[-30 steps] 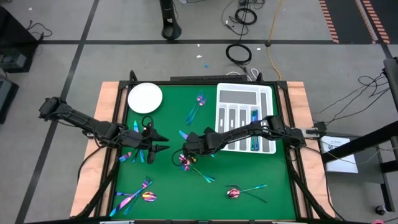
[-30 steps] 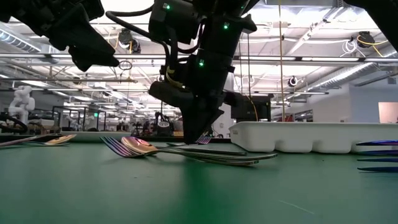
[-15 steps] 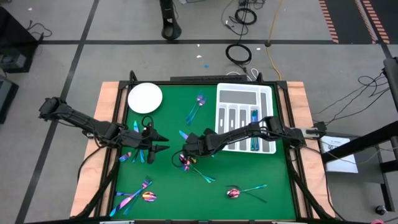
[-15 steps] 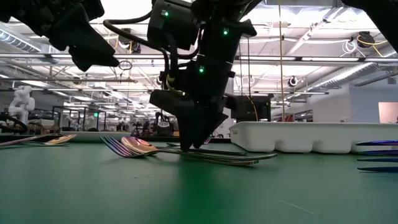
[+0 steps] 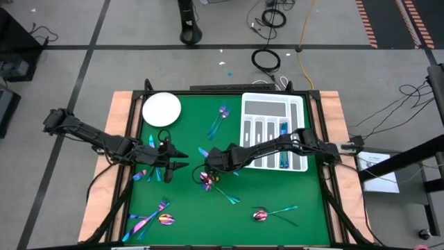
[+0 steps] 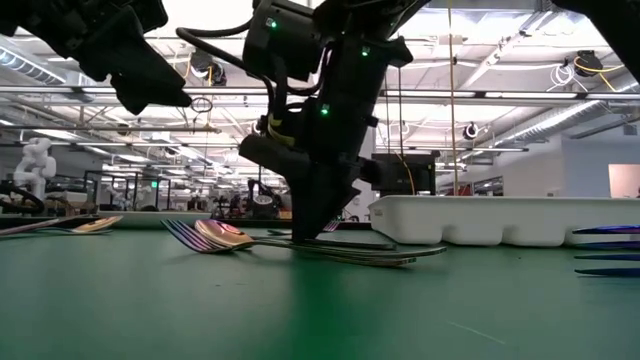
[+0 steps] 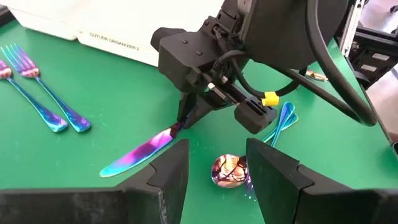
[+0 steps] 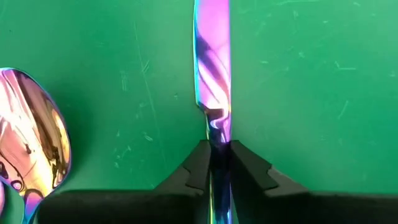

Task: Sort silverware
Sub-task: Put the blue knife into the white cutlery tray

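At the far right of the green desk [image 5: 277, 187], a white compartmented tray [image 5: 272, 132] is seen, with several long slots and one cross slot. Blue-teal pieces [image 5: 283, 132] are lodged in one of the long slots toward its right; the other slots appear unoccupied. On the tray wall, the wording "CUTLERY ORGANIZER" [image 7: 114, 39] is read, partly blurred. A round white plate [image 5: 161, 109] is set at the far left corner, with nothing on it.

Mid-desk, the right gripper [image 8: 216, 163] is lowered to the surface, its jaws clamped together on the handle of an iridescent knife [image 8: 212, 62], which lies flat on the desk. A pink spoon [image 8: 31, 137] lies just beside it. The left gripper [image 5: 182, 160] is held left of centre above the desk, jaws apart and holding nothing. Further silverware is scattered across the desk: two forks [image 7: 43, 99], and a group near the front left [image 5: 149, 221].
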Available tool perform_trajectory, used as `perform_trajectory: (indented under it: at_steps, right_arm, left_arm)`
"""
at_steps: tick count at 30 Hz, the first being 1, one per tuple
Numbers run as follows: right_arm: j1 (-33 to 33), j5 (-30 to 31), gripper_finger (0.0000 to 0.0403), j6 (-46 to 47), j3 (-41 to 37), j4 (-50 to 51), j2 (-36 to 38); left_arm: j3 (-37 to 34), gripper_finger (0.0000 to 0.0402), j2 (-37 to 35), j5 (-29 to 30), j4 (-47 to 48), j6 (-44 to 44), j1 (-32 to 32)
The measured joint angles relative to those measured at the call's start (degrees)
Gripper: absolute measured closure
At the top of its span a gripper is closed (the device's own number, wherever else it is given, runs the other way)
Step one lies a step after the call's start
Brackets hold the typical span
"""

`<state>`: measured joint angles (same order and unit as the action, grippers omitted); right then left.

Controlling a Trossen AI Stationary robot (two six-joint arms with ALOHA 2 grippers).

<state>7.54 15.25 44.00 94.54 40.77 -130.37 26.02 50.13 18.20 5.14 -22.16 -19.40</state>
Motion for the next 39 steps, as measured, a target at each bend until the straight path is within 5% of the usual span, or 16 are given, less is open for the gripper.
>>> perform_trajectory:
  at_steps: [30, 39]
  right_arm:
    - [0.5, 0.9, 0.0388, -1.2, -0.5, 0.5, 6.6]
    - [0.9, 1.3, 0.0326, -3.0, -2.2, -0.9, 6.6]
  left_arm:
    - [0.5, 0.0240, 0.0, 0.1, -0.4, 4.6, 0.1]
    - [0.5, 0.0240, 0.0, 0.2, -0.4, 4.6, 0.3]
